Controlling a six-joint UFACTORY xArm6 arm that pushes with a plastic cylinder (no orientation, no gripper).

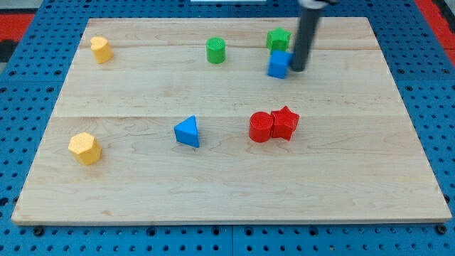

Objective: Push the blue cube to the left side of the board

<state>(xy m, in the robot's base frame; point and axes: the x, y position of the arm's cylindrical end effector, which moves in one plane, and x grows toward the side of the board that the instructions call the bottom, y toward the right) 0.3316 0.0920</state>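
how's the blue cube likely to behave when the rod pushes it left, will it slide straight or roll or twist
The blue cube has flat faces, so it will probably slide rather than roll. It looks small and squat, so tipping seems unlikely. My tip sits at its right edge, seemingly slightly off-centre, so it may twist. The green cylinder lies to its left and may get nudged.

one camera looks steeply down from the board's (234, 192) near edge, framing it whole.

Wooden board (227, 185) lies on blue pegboard (28, 92). It carries eight blocks. Blue cube (279, 64) sits near the view's top, beside a green block (278, 39).
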